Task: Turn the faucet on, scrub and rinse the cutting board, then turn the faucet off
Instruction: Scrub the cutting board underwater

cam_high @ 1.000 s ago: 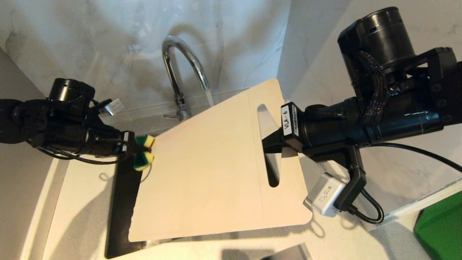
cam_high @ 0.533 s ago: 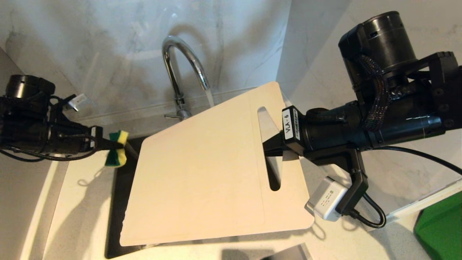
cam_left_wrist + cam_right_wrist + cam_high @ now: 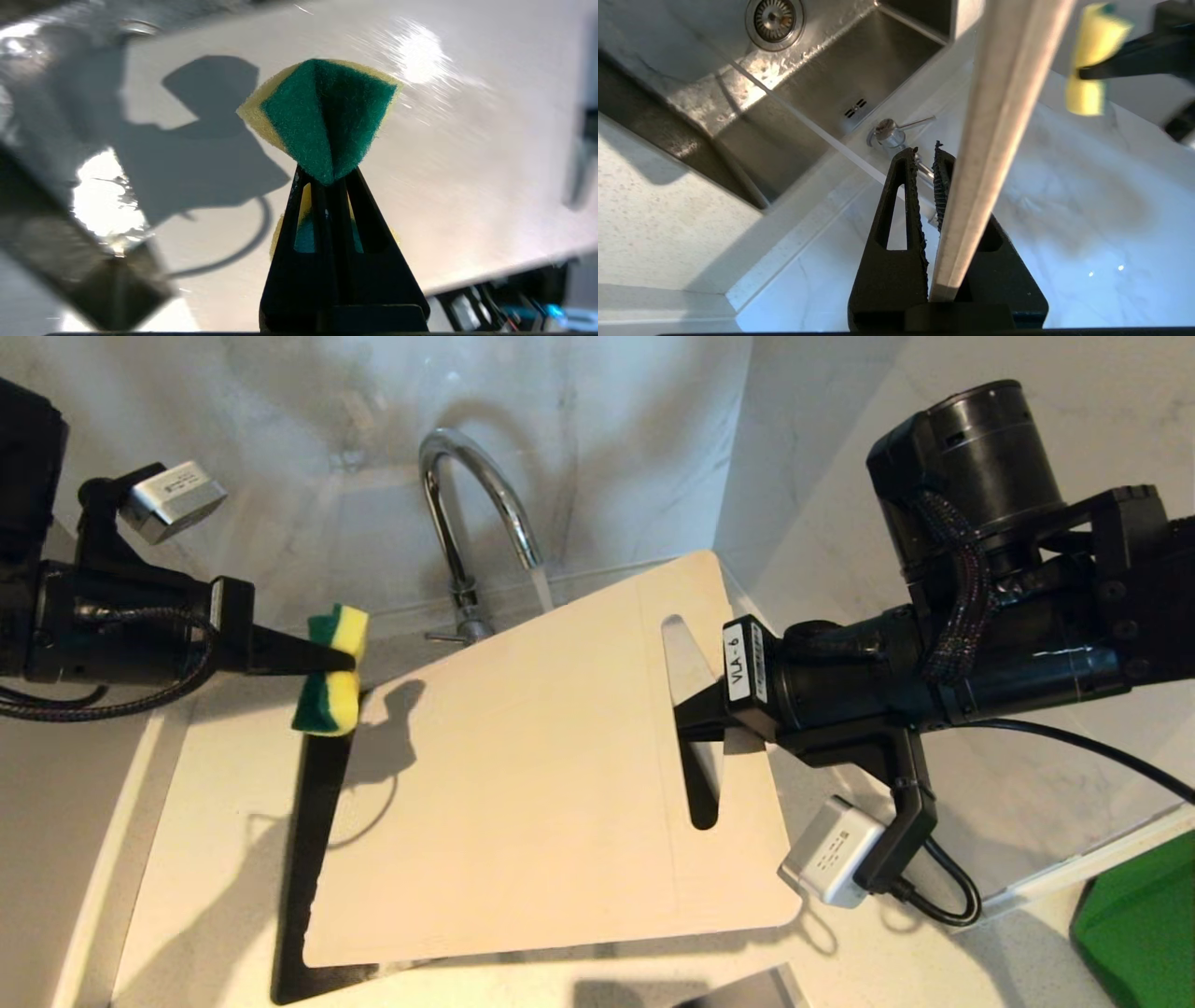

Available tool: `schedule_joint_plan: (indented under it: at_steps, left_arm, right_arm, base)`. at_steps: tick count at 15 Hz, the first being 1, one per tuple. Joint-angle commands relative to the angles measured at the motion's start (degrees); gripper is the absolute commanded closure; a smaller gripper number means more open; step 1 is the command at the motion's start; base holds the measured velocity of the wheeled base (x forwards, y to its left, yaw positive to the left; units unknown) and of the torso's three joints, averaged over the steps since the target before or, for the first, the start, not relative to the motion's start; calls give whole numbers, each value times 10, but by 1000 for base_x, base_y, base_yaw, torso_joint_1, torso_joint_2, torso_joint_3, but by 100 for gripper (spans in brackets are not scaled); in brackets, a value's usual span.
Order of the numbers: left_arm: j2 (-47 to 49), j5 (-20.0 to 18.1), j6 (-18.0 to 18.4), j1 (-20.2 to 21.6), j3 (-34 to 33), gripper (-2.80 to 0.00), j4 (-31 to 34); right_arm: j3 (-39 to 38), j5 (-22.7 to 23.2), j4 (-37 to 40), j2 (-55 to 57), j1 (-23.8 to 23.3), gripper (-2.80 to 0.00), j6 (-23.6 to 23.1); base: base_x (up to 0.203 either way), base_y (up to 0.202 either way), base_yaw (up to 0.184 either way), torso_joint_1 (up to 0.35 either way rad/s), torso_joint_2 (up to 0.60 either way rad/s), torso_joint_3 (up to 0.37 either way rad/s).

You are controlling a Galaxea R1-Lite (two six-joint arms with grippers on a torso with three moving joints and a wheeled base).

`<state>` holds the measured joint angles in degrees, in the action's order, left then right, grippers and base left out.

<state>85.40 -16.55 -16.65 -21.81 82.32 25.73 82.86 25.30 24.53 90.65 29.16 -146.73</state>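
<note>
The cream-white cutting board [image 3: 523, 784] hangs tilted over the sink, slot handle toward my right arm. My right gripper [image 3: 695, 719] is shut on that handle end; the board's edge [image 3: 999, 116] runs between the right gripper's [image 3: 926, 149] fingers. My left gripper [image 3: 345, 663] is shut on a green-and-yellow sponge [image 3: 331, 667], held just above the board's far left corner and casting a shadow on it. From the left wrist, the sponge [image 3: 327, 112] bulges out of the left gripper [image 3: 327, 175] over the board [image 3: 467, 163]. Water runs from the chrome faucet [image 3: 467, 513], whose lever [image 3: 443, 637] sticks out sideways.
The steel sink [image 3: 808, 84] with its drain [image 3: 774, 16] lies under the board, sunk in a pale stone counter [image 3: 215, 859]. Marble walls close in behind and on the right. A green object [image 3: 1139, 933] sits at the near right corner.
My left gripper drew the sponge left off the board's edge, then rose with it to the far left corner. The board's near left corner swung slightly left. My right arm barely moved.
</note>
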Motion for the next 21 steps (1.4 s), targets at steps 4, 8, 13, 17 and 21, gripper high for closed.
schedule_joint_plan:
  at_steps: [4, 8, 13, 17, 21]
  left_arm:
    - [-18, 105, -59, -186, -37, 0, 18]
    - [-19, 141, -40, -197, -132, 0, -39]
    - [-7, 183, -47, -203, -234, 0, -153]
    - [-33, 177, -56, -155, -282, 0, -170]
    - [-64, 119, -37, -39, -305, 0, -173]
  right_arm:
    - [4, 1, 0, -1, 0, 0, 4]
    - [22, 2, 0, -2, 0, 0, 5]
    - [35, 2, 0, -3, 0, 0, 13]
    - [36, 2, 0, -1, 0, 0, 14]
    - [37, 2, 0, 0, 0, 0, 14]
  base:
    - [0, 0, 0, 0, 0, 0]
    - [0, 0, 0, 0, 0, 0]
    - [0, 0, 0, 0, 0, 0]
    - [0, 0, 0, 0, 0, 0]
    - [0, 0, 0, 0, 0, 0]
